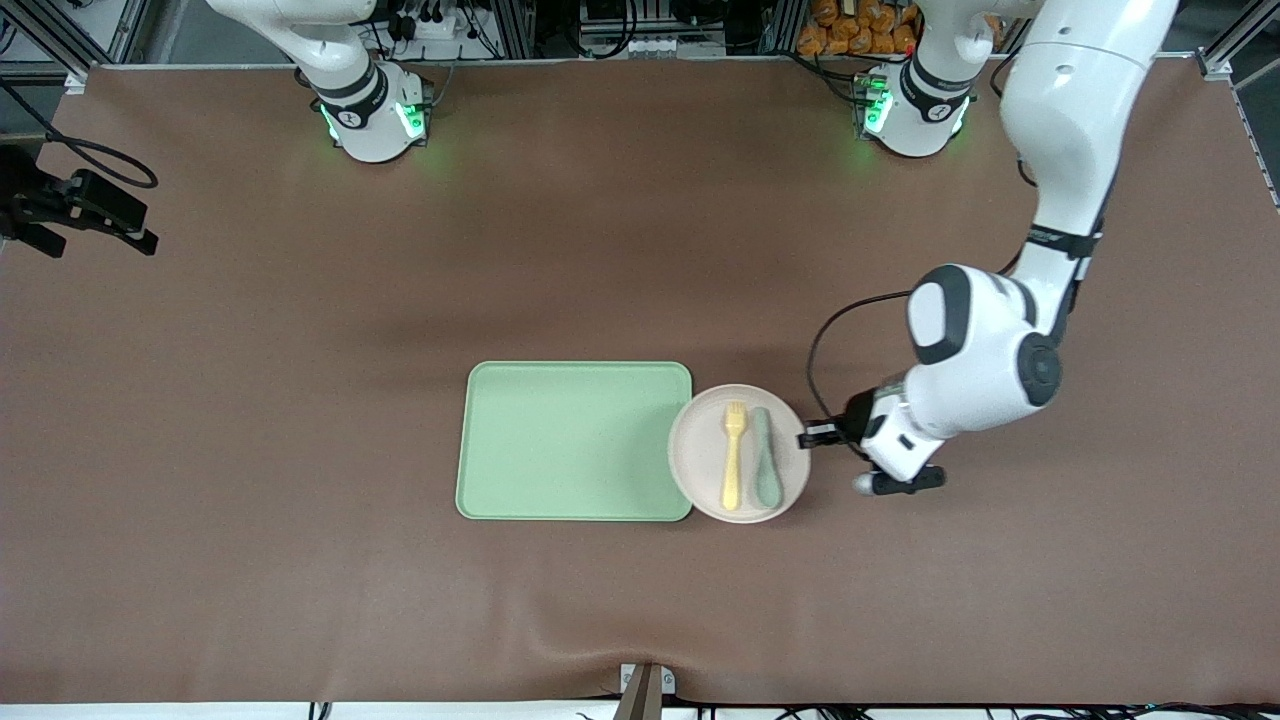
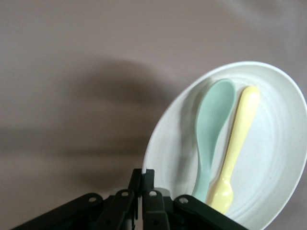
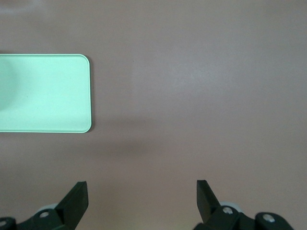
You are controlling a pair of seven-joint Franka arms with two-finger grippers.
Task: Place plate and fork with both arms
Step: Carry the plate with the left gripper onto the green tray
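The off-white plate (image 1: 700, 455) is held above the table near the edge of the light-green tray (image 1: 575, 440) that faces the left arm's end. The pale-yellow fork (image 1: 734, 455) lies on the plate beside a grey-green spoon (image 1: 766, 458). My left gripper (image 1: 808, 437) is shut on the plate's rim at the side away from the tray. In the left wrist view its fingers (image 2: 144, 176) pinch the rim of the plate (image 2: 273, 158), with the fork (image 2: 237, 143) and spoon (image 2: 211, 124) on it. My right gripper (image 3: 142, 196) is open and empty, high over bare table; it shows at the left edge of the front view.
The tray's corner (image 3: 43, 93) shows in the right wrist view. My black right gripper hangs high at the table's edge at the right arm's end. Brown table mat (image 1: 300, 400) surrounds the tray and plate.
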